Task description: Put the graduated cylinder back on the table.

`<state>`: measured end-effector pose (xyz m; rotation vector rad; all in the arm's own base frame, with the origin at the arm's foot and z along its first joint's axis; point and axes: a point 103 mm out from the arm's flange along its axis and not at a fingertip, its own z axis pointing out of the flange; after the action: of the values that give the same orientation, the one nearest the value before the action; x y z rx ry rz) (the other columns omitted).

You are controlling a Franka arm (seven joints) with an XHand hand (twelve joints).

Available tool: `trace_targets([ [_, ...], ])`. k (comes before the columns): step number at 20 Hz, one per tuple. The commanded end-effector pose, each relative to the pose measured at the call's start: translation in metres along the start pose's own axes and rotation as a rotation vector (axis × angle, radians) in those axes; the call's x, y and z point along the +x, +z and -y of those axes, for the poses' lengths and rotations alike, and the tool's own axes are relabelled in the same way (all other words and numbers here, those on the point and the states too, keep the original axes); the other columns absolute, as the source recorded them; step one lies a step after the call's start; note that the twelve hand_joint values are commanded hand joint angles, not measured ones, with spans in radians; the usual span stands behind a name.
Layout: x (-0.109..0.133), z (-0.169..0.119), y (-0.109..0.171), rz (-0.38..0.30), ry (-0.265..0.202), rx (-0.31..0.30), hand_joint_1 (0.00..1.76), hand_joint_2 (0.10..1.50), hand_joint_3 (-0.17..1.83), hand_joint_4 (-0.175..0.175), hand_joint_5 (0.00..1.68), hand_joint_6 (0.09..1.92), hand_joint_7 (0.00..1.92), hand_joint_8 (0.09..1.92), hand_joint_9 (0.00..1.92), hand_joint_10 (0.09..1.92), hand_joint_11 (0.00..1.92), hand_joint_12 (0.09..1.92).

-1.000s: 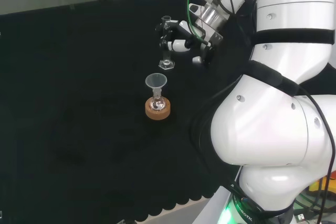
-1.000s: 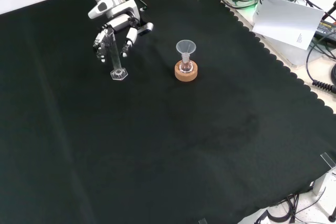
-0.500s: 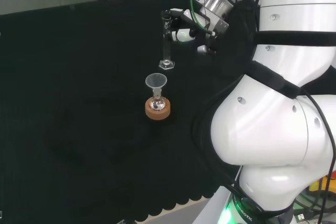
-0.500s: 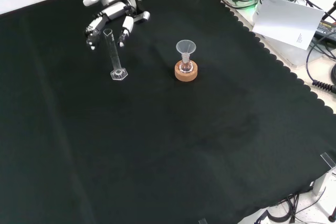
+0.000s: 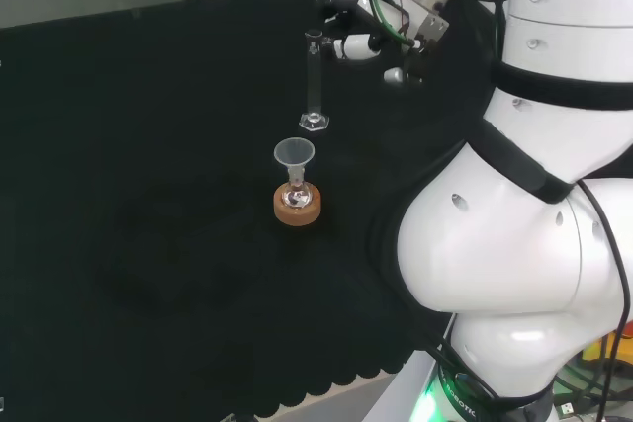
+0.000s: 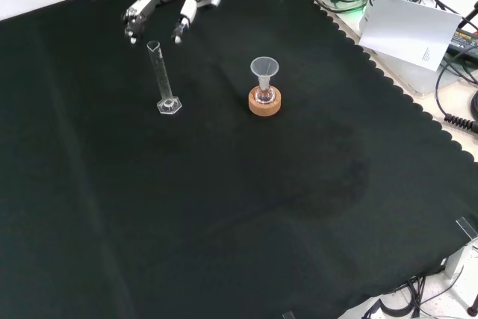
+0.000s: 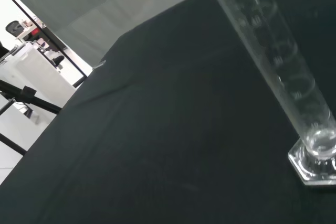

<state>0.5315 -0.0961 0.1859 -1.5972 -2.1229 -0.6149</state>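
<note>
So the graduated cylinder (image 6: 163,76) is standing upright on its own on the black cloth (image 6: 224,207), sitting on its little hex base toward the far edge in the front view, well in from the scalloped edge. The hand (image 6: 168,5) hangs up near that far edge with its fingers spread and relaxed, holding nothing and clear of the cylinder's top. A clear funnel (image 6: 264,70) sits in a small flask on a cork ring (image 6: 264,104) near the cylinder, closer to the scalloped edge.

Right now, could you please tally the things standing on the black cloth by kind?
Tall clear glass graduated cylinder: 1
Small clear flask with a clear funnel in its neck: 1
Round cork ring stand: 1
Total: 3
</note>
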Motion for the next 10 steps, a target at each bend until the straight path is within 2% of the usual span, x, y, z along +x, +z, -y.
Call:
trace_targets([
  [1, 0.051, 0.051, -0.048, 0.162, 0.035, -0.037, 0.88, 1.01, -0.17, -0.063, 0.35, 0.15, 0.18, 0.64, 0.66, 0.09, 0.23, 1.34],
  [7, 0.093, 0.088, -0.068, 0.266, 0.034, -0.077, 0.88, 1.02, -0.17, -0.066, 0.36, 0.14, 0.18, 0.65, 0.66, 0.09, 0.24, 1.34],
  [10, 0.110, 0.103, -0.070, 0.297, 0.050, -0.071, 0.89, 1.02, -0.17, -0.068, 0.37, 0.14, 0.19, 0.65, 0.67, 0.09, 0.24, 1.34],
])
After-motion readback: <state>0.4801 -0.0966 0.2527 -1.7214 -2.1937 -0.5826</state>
